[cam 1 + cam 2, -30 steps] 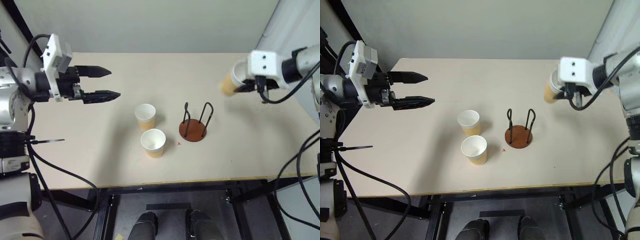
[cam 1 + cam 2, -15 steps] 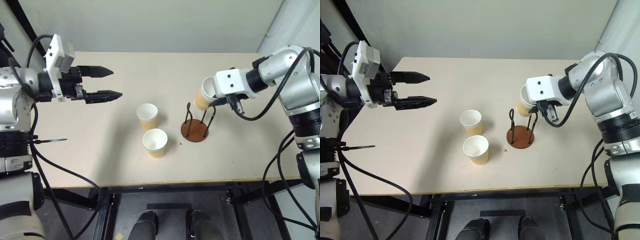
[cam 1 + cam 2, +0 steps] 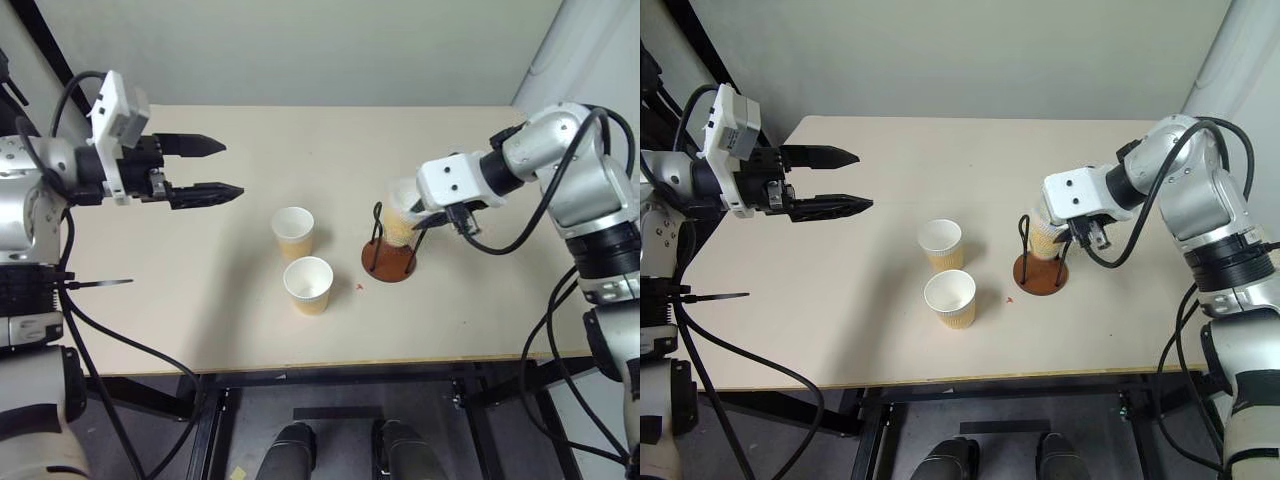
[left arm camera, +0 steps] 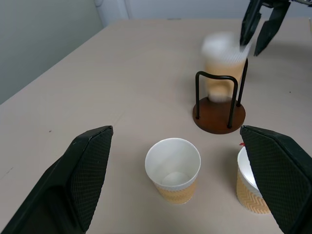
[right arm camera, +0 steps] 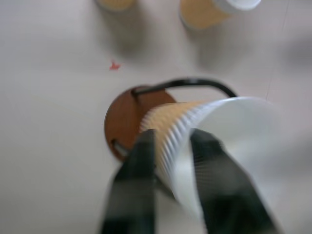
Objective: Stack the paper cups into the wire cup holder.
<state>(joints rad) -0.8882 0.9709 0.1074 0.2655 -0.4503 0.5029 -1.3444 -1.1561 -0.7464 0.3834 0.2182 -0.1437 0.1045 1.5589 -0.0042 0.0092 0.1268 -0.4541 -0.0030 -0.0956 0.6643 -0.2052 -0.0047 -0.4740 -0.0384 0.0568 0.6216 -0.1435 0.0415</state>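
A pale tan table [image 3: 220,330] carries a wire cup holder [image 3: 388,260] with a round reddish-brown base and two upright black loops, standing a little toward three o'clock of the table's middle. One paper cup [image 4: 223,63] sits between the loops, its tan lower part above the base and its white rim rising over the wire tops, tilted a little. The right gripper [image 4: 260,24] is at that cup's rim: in the left wrist view its two black fingers [image 4: 250,23] stand slightly apart just over the rim, and in the right wrist view one finger [image 5: 134,185] lies along the ribbed outside of the cup and the other across its white inside, so the wall is between them; whether they are pressing on it or loosened cannot be told.

Two more paper cups stand upright and open-mouthed at about nine o'clock of the holder, close together but apart: one [image 3: 292,233] farther back, the other [image 3: 308,285] nearer the front edge. A small red mark [image 3: 359,288] lies on the table between the nearer cup and the holder base.

The left gripper [image 3: 230,167] hangs above the table at its nine o'clock side, well apart from the cups, fingers spread wide with nothing between them
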